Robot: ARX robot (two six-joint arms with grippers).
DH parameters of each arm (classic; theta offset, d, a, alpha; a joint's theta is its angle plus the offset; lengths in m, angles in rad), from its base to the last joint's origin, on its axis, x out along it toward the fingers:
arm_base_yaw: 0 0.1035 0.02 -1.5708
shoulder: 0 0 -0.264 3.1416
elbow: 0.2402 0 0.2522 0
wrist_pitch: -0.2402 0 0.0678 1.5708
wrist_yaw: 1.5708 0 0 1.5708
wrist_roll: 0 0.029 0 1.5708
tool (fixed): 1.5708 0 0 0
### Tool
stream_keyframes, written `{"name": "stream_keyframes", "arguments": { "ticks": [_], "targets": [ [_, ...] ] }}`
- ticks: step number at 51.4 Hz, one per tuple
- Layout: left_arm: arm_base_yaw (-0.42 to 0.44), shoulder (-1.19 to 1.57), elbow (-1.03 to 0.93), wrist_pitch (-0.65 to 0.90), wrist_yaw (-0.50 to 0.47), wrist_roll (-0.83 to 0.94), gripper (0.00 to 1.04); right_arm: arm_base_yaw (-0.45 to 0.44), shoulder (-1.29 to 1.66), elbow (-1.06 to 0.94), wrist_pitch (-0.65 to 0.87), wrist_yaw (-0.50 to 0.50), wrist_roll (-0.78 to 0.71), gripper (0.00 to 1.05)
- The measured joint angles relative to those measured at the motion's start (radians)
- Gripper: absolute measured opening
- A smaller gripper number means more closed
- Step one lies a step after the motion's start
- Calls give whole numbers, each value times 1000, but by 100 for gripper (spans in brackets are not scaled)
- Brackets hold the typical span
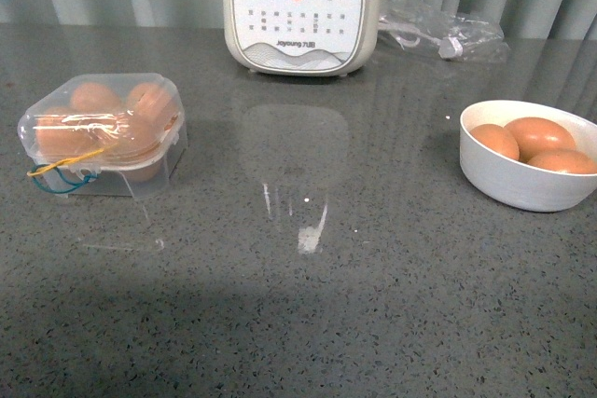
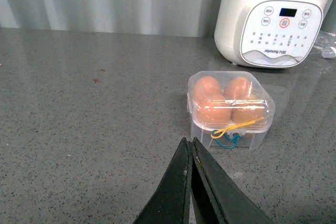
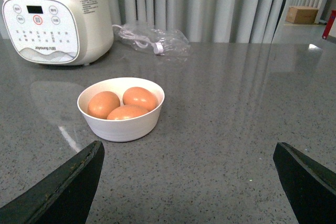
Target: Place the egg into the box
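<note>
The clear plastic box point(image 1: 103, 135) stands at the left of the table with its lid down and several orange-brown eggs inside; a blue-and-yellow cord loop point(image 1: 61, 174) hangs at its front. It also shows in the left wrist view point(image 2: 230, 107). My left gripper point(image 2: 189, 141) is shut and empty, a short way in front of the box. Three eggs point(image 1: 534, 144) lie in a white bowl point(image 1: 522, 184) at the right, also in the right wrist view point(image 3: 123, 104). My right gripper point(image 3: 189, 153) is open and empty, back from the bowl. Neither gripper shows in the front view.
A white Joyoung cooker point(image 1: 300, 8) stands at the back centre. A crumpled clear plastic bag point(image 1: 443, 30) with a cable lies at the back right. The grey speckled table point(image 1: 308, 323) carries all of it.
</note>
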Motion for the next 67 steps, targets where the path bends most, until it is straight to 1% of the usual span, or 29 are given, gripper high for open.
{"name": "stream_keyframes", "arguments": {
  "ticks": [17, 33, 36, 39, 52, 53, 56, 60, 62, 65, 67],
  "targets": [
    [0, -123, 0, -120, 0, 0, 4, 0, 0, 0, 0, 0, 0, 98],
    [0, -200, 0, -197, 0, 0, 4, 0, 0, 0, 0, 0, 0, 98],
    [0, -280, 0, -307, 0, 1, 4, 0, 0, 0, 0, 0, 0, 98],
    [0, -334, 0, -360, 0, 0, 4, 0, 0, 0, 0, 0, 0, 98],
    [0, -365, 0, -370, 0, 0, 4, 0, 0, 0, 0, 0, 0, 98],
    [0, -365, 0, -370, 0, 0, 5, 0, 0, 0, 0, 0, 0, 98],
    [0, -365, 0, -370, 0, 0, 16, 0, 0, 0, 0, 0, 0, 98],
    [-1, -365, 0, -370, 0, 0, 26, 0, 0, 0, 0, 0, 0, 98],
    [-1, -365, 0, -370, 0, 0, 34, 0, 0, 0, 0, 0, 0, 98],
    [-1, -365, 0, -370, 0, 0, 41, 0, 0, 0, 0, 0, 0, 98],
    [-1, -366, 0, -370, 0, 0, 48, 0, 0, 0, 0, 0, 0, 98]
  ]
}}
